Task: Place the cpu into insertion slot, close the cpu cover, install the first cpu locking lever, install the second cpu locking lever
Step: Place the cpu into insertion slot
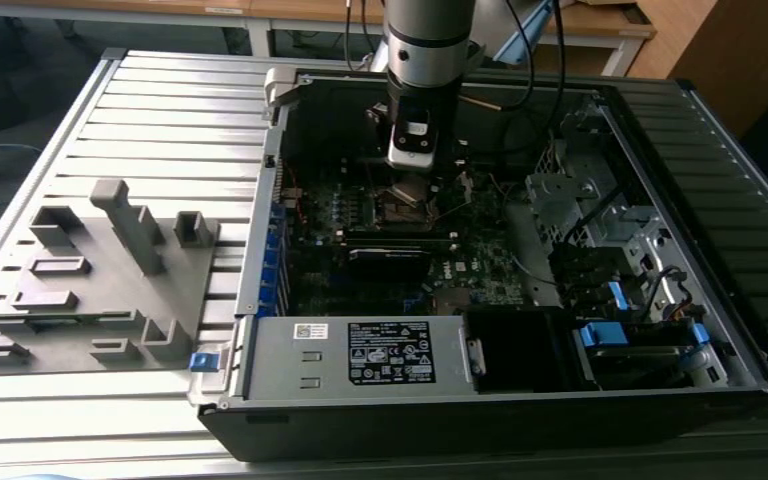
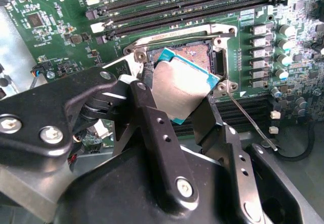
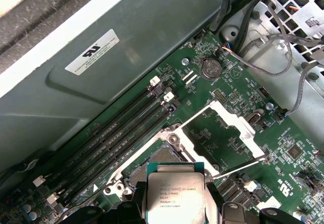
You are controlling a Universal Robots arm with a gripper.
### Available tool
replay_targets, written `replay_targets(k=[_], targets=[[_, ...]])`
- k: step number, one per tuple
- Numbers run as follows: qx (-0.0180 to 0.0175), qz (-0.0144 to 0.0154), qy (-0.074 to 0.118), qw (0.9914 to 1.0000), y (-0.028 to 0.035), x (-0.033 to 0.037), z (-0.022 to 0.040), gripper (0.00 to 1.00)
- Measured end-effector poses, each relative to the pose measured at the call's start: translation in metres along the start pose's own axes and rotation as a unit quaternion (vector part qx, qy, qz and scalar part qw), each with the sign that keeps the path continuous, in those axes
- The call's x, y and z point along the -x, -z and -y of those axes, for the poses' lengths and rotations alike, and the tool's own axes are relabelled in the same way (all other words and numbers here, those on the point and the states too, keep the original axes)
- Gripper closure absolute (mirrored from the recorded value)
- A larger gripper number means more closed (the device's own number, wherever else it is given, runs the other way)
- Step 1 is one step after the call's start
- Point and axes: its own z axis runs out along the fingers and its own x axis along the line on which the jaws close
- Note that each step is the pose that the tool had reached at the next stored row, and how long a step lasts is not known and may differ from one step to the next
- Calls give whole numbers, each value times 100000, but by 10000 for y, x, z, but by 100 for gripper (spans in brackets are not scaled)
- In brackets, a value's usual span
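The gripper (image 2: pixel 177 101) was clamped on the chip (image 2: pixel 183 84), one black finger (image 2: pixel 149 112) against each of two opposite edges. The chip's dull grey top faced the wrist cameras. In the second wrist view the chip hung at an angle over the near part of the socket (image 2: pixel 195 53), not seated. The coppery contact field just beyond the gripper lay bare, and whether a corner touched the rim could not be told.

In the first wrist view the cover (image 3: pixel 240 125) stood open past the socket (image 3: pixel 163 157), on the side away from the gripper (image 3: pixel 175 203). Green board showed through its square cut-out. A thin locking lever (image 3: pixel 238 169) stuck out free just beside it, and long black memory slots (image 3: pixel 116 138) ran alongside.

In the exterior view the arm reached down into the open computer case (image 1: pixel 491 420) lying on the slatted bench (image 1: pixel 157 100) — the gripper (image 1: pixel 404 195) was right above the board.
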Motion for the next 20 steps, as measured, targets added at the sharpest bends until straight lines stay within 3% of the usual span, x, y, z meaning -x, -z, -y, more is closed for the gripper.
replay_targets(k=[14,20], targets=[[-21,64,-775,99997,-1,0,0,46],[-71,179,-2139,99977,-1,0,0,46]])
